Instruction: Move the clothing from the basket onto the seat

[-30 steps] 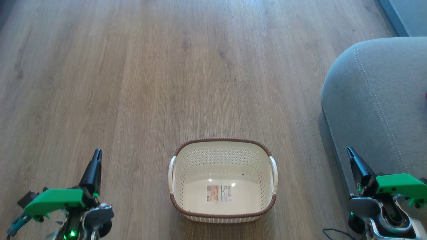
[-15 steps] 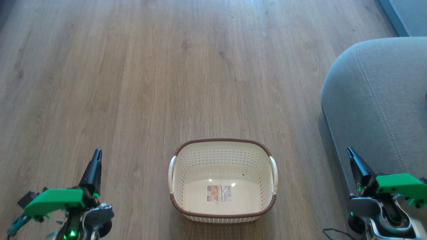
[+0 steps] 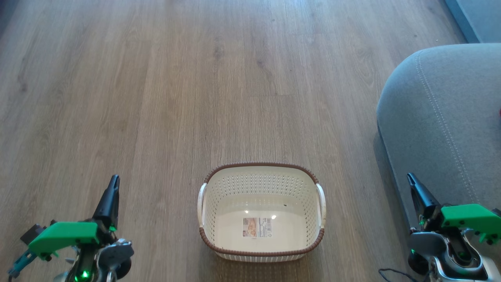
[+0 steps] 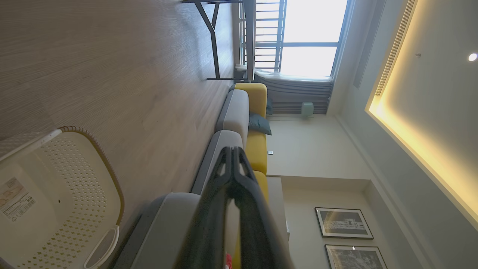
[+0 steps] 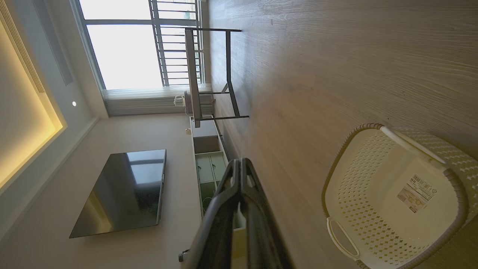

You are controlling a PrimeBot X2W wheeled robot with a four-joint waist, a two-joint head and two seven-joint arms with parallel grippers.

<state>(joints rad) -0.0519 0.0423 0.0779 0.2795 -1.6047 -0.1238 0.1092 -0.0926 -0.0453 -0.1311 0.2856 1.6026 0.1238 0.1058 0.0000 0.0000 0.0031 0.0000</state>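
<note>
Both my left pincer [image 3: 114, 181] and right pincer [image 3: 410, 179] are clenched on nothing, the basket [image 3: 261, 166] stands bare on the floor [image 3: 195, 78], and a mere red sliver of the clothing [image 3: 500, 112] shows on the seat [image 3: 438, 117], so I could wrongly count it safe while it slides off unseen.

Cream basket [image 3: 260, 184] on wood floor [image 3: 156, 98], grey seat [image 3: 438, 117] at right, left tool [image 3: 114, 181] and right tool [image 3: 410, 178] closed

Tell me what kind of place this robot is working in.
Most likely a home living room: a long grey and yellow sofa stands on a wood-look floor, a dark flat television hangs on a wall, and framed pictures hang behind the sofa.
</note>
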